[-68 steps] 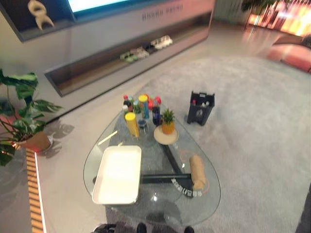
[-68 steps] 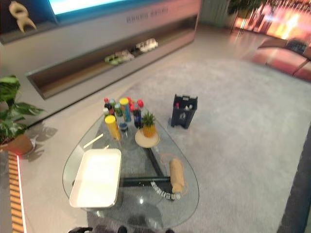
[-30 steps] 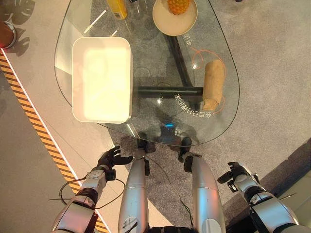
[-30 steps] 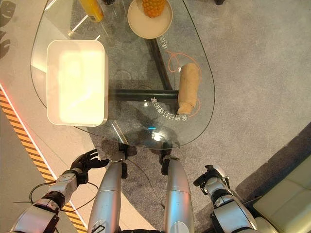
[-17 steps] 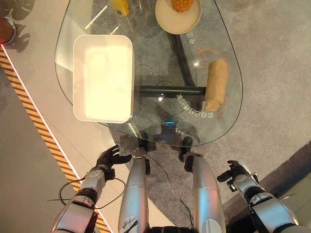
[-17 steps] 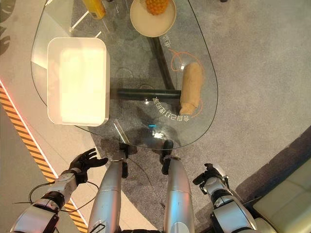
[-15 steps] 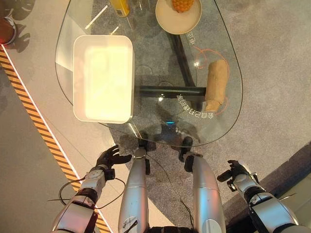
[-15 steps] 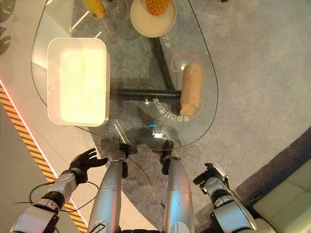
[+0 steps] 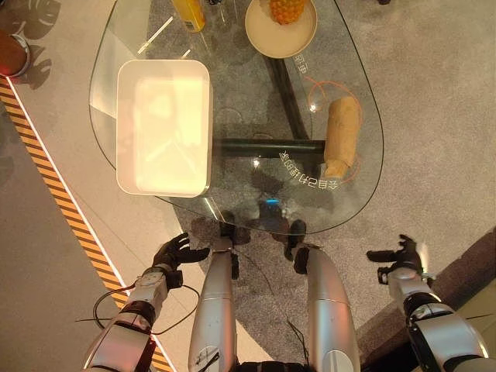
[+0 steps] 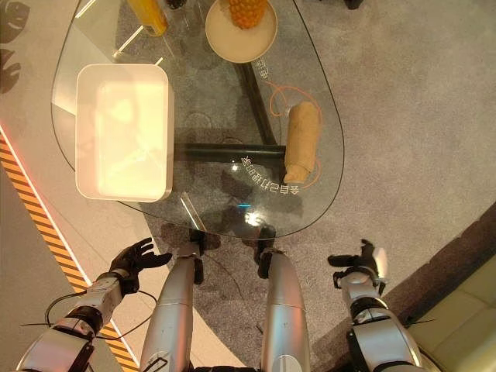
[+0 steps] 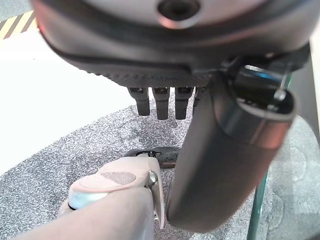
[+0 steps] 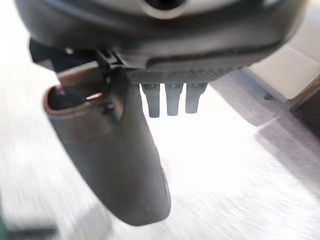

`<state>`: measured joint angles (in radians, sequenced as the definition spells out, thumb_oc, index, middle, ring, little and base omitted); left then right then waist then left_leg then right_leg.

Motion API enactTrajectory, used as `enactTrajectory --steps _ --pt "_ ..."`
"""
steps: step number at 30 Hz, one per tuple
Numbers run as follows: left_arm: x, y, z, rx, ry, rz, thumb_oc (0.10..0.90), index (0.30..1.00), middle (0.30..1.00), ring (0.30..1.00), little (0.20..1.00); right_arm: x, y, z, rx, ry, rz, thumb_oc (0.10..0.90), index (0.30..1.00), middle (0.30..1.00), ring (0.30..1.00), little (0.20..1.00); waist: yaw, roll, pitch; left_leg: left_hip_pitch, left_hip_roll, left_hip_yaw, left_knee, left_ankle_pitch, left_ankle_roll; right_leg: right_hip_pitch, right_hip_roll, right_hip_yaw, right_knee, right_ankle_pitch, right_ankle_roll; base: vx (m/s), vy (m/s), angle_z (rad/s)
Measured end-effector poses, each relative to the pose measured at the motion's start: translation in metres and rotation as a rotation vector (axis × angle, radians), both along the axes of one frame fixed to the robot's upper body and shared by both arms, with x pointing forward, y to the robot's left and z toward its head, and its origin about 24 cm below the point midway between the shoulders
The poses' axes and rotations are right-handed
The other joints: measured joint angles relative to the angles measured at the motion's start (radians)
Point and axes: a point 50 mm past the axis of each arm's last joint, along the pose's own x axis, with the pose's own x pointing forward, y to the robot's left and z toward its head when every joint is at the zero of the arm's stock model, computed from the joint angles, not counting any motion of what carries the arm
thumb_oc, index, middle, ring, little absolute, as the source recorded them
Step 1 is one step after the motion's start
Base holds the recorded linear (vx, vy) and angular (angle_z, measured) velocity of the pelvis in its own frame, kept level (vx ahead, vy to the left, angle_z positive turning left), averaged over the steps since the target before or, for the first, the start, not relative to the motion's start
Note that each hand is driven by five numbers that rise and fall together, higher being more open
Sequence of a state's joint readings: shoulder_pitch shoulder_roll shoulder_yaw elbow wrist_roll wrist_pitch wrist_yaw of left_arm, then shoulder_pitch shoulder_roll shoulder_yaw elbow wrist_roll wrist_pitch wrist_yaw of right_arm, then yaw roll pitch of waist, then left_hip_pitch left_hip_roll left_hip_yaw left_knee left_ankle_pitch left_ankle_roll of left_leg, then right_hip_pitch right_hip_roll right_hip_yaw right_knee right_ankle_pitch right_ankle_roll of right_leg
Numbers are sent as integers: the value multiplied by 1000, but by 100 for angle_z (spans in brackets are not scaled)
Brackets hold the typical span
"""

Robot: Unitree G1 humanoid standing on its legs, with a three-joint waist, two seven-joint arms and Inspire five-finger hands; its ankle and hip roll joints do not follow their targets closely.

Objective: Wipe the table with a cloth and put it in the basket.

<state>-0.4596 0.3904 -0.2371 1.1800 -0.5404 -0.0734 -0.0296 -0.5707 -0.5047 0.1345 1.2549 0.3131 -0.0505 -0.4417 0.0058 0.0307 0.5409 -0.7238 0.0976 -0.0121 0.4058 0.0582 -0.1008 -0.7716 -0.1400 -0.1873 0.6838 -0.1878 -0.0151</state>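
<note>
One rolled tan cloth (image 9: 342, 136) lies on the right part of the glass table (image 9: 360, 186), just inside its right edge, with an orange cord looped around it. Its long axis runs near to far, tilted slightly, so the near end sits a little further left than the far end. A dark bar of the table frame, seen through the glass, ends just left of the roll.

The white basket (image 9: 163, 126), a shallow rectangular tub, stands on the left part of the table, well apart from the cloth, and holds nothing. A round plate with a pineapple (image 9: 280, 17) stands at the far side, between basket and cloth.

The right hand (image 9: 401, 256) hangs below the table's near right edge, beyond the rim, with its fingers straight and relaxed and nothing in them. The cloth lies ahead of this hand, toward the far side and slightly left. The left hand (image 9: 175, 251) hangs below the near left edge, fingers spread and empty, nearer the basket than the cloth.

Judgement: the right hand is the nearer one for the pick-up. A reach forward and slightly left would meet the roll's near end first; closing across the short axis looks the better grasp.
</note>
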Motion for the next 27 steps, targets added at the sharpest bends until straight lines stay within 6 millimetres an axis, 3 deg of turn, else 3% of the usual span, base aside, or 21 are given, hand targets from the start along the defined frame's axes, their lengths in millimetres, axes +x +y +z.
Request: enactTrajectory --steps 4,5,12,18,27 --pt "0 0 0 -2 -1 1 800 900 900 900 900 26 -8 47 -10 -237 -66 800 900 900 900 900 1 0 0 -8 1 -1 19 -8 -1 -2 0 0 8 0 0 0 0 0" --pt "0 0 0 -4 -3 2 800 900 900 900 900 35 -5 63 -19 -312 -60 800 900 900 900 900 1 0 0 -11 1 -2 22 -8 -1 -4 0 -1 10 0 -1 0 0 0" --pt "1 -2 0 -21 -8 9 800 900 900 900 900 66 26 126 -44 -585 0 800 900 900 900 900 10 1 0 -27 -2 -2 16 -8 -1 -25 -1 1 9 0 -1 -17 27 0" --pt "2 -3 1 -25 -14 22 800 900 900 900 900 74 46 154 -57 -701 54 800 900 900 900 900 20 1 1 -30 -5 -2 4 -4 4 -29 0 0 -6 6 -4 -4 5 0" --pt "4 -5 3 -26 -34 19 800 900 900 900 900 88 92 192 -150 -774 239 800 900 900 900 900 23 1 1 -27 -10 -2 -8 0 0 -27 -3 0 -13 8 -4 0 0 0"
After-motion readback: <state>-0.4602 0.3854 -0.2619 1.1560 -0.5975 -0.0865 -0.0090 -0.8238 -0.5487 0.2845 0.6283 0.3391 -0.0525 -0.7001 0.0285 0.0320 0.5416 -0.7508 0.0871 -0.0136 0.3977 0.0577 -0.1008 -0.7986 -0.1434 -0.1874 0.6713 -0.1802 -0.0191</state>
